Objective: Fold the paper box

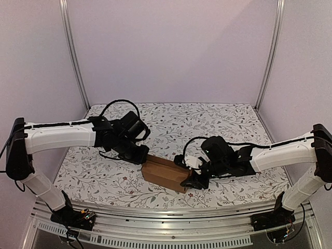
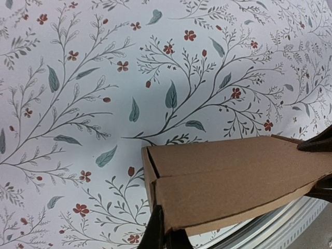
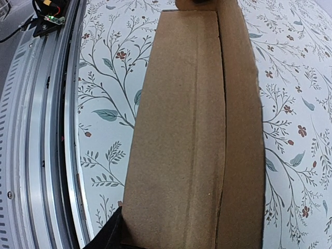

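With the closed left pincer (image 1: 139,157) and part-open right pincer (image 1: 193,179) flanking the paper box (image 1: 165,174), uneven pressure could spring its flaps open.

The paper box (image 1: 165,174) is lying on the table (image 1: 218,124), near its front edge and about midway across. The left gripper (image 1: 139,155) is sitting at the box's left end, the right gripper (image 1: 193,174) at its right end (both arms are reaching inward). The metal rail (image 1: 171,212) is running in front of the box.
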Robot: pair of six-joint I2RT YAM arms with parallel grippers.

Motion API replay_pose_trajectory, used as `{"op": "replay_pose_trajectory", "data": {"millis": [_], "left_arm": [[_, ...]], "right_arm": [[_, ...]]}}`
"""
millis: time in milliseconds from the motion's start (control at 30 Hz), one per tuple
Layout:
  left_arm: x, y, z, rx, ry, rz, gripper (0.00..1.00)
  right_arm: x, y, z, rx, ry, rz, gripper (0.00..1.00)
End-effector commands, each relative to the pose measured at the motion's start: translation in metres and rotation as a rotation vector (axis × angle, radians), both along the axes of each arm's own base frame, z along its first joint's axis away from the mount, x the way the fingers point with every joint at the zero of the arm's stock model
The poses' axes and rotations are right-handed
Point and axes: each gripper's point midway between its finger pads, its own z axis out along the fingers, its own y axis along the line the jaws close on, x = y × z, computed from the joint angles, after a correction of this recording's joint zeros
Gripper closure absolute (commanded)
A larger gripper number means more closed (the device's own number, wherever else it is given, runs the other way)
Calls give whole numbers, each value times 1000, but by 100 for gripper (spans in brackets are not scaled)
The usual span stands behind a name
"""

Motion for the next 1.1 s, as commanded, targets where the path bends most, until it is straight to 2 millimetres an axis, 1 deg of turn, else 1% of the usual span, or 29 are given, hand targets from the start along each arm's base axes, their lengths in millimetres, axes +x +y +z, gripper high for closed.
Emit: {"op": "replay_pose_trajectory", "data": {"millis": [0, 133, 200, 467, 733, 1067], "left_arm": [[-46, 30, -43, 148, 167, 1, 100], [-52, 31, -46, 153, 175, 4, 100], [-51, 35, -48, 174, 153, 17, 100], [-56, 47, -58, 217, 135, 38, 100], [-56, 54, -64, 265, 107, 46, 100], [-55, 54, -69, 294, 94, 40, 100]], "right_arm": [[4, -10, -17, -69, 25, -57, 83], [3, -10, -18, -72, 29, -58, 83], [3, -11, -19, -75, 30, -59, 83], [1, -12, -20, -80, 43, -66, 83], [-3, -11, -18, -69, 63, -68, 78], [-5, -8, -12, -46, 74, -67, 72]]}}
